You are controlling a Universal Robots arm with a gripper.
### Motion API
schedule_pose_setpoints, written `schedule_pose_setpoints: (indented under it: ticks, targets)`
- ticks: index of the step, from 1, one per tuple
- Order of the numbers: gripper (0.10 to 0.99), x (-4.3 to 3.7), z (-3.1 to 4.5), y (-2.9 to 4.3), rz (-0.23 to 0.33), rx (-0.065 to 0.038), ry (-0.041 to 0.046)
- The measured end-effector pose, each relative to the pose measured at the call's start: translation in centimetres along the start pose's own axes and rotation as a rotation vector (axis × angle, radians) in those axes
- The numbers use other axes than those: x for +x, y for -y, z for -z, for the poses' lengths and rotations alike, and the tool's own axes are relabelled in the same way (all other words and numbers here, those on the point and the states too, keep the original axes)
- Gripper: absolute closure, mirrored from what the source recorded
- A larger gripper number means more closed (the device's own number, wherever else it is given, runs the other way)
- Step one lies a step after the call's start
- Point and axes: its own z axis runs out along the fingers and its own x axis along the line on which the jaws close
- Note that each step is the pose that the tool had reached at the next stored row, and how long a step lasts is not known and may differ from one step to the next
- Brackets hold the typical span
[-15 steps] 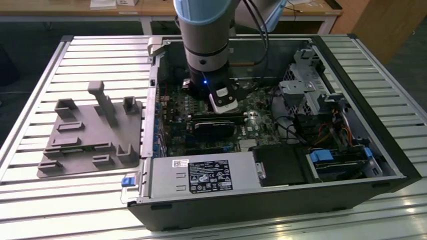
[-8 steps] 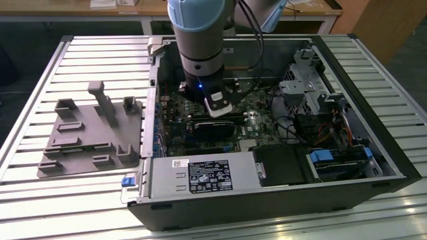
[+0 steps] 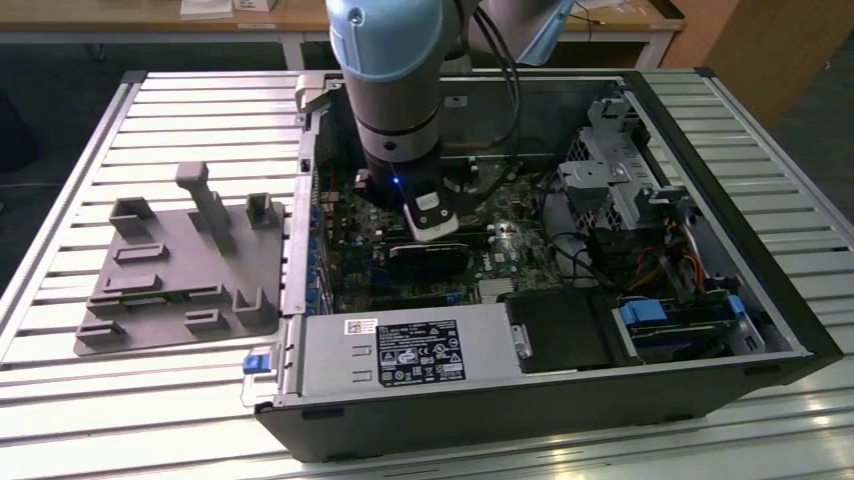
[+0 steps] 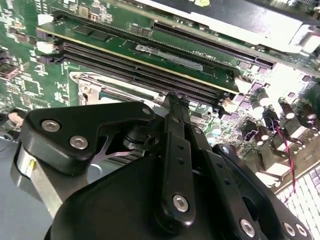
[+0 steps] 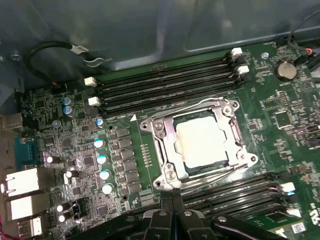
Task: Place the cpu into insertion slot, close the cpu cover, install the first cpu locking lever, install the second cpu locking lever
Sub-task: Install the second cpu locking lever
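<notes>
In the first wrist view the cpu lies flat in the insertion slot on the green board, its pale metal face showing through the window of the cpu cover. The cover lies down over it. Thin wire levers run along two sides of the frame. My gripper hovers beside the socket, shut with nothing between its fingers. In the second wrist view the gripper has its black fingers pressed together just past the silvery frame. The exterior view has the gripper low inside the open computer case.
Long black memory slots flank the socket on two sides. A black graphics card sits under the arm, with the power supply and a drive cage inside the case. A grey fixture plate lies on the exterior view's left.
</notes>
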Motion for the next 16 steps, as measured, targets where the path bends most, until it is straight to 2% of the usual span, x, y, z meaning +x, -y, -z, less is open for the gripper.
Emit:
schedule_pose_setpoints:
  ticks: [3,9,16]
  targets:
    - [0.984,0.15,-0.24,0.1,-0.001,-0.009,-0.0025]
    - [0.984,0.19,-0.62,0.19,-0.004,-0.037,-0.0094]
    - [0.984,0.21,-1.02,0.29,-0.006,-0.051,-0.0131]
